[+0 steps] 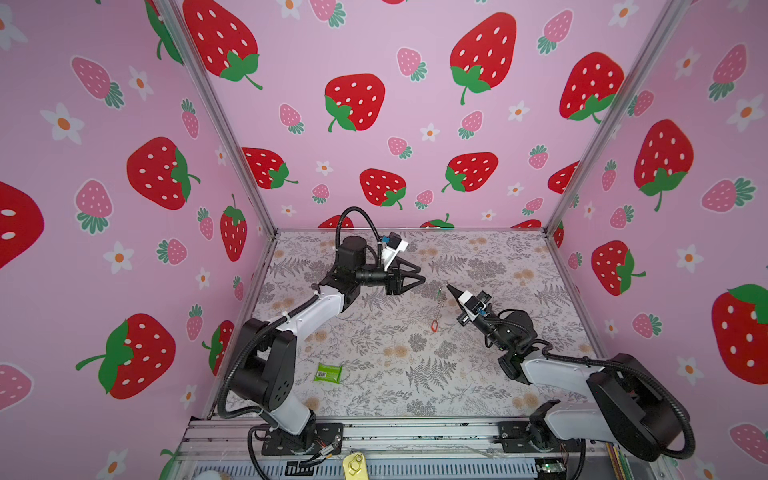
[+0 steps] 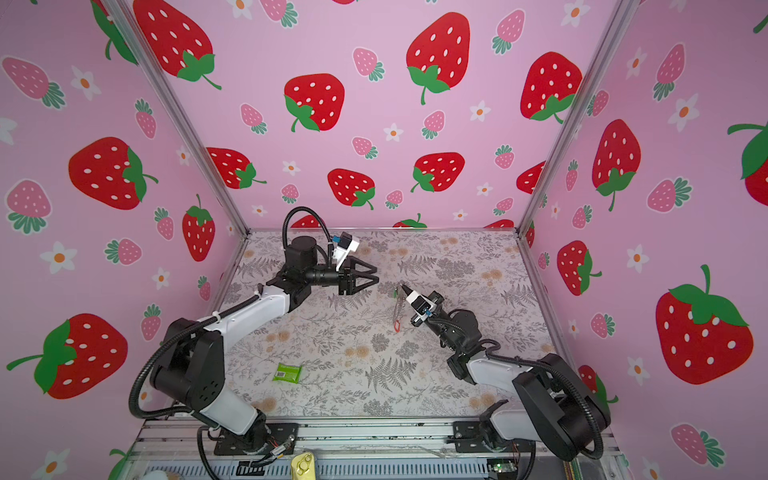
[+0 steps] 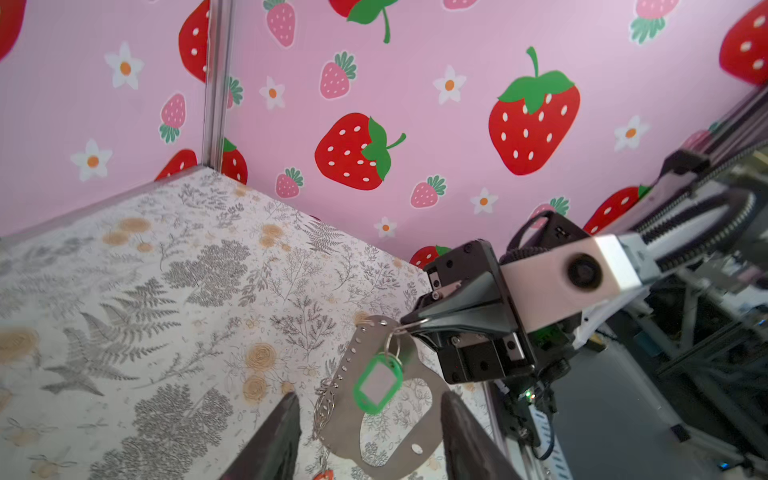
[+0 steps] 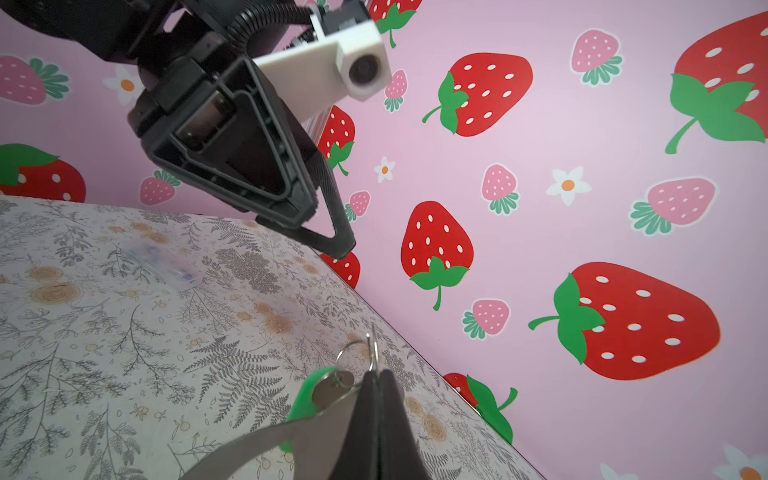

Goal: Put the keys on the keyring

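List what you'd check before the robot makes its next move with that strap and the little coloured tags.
1. Right jaws shut on the keyring, which hangs from them: ok.
2. Left jaws open, empty and apart from the keyring: ok.
3. Green key hangs by its small ring at the keyring's held end: ok. Whether it is fully threaded on: cannot tell.
4. Red key dangles at the low end of the chain: ok. How it is attached: cannot tell.
5. Green packet lies on the table, away from both jaws: ok.
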Tool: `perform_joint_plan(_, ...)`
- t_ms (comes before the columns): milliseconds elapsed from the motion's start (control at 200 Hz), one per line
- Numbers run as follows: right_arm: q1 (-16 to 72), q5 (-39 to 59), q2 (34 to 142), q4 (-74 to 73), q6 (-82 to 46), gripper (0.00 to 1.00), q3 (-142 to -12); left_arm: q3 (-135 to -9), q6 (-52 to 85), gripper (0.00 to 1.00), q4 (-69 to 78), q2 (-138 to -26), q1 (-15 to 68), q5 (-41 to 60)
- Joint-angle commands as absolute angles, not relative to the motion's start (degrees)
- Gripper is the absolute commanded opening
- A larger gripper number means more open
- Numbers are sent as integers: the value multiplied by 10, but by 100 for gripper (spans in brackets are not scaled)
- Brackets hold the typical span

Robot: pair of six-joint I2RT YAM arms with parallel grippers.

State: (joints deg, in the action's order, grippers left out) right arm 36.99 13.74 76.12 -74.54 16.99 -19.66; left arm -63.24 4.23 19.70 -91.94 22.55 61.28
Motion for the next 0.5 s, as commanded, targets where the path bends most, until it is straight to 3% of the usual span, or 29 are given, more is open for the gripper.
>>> perform_joint_plan(0, 354, 228, 774, -785, 114, 0, -230, -632, -174, 50, 118, -897, 229, 626)
perform_joint_plan(185, 321, 340, 808, -791, 47, 0, -272, -662, -298, 38, 76, -900, 230, 646)
perform_joint_plan(495, 305, 453, 858, -783, -12, 0, -336, -692, -375, 37, 56, -905, 232, 636)
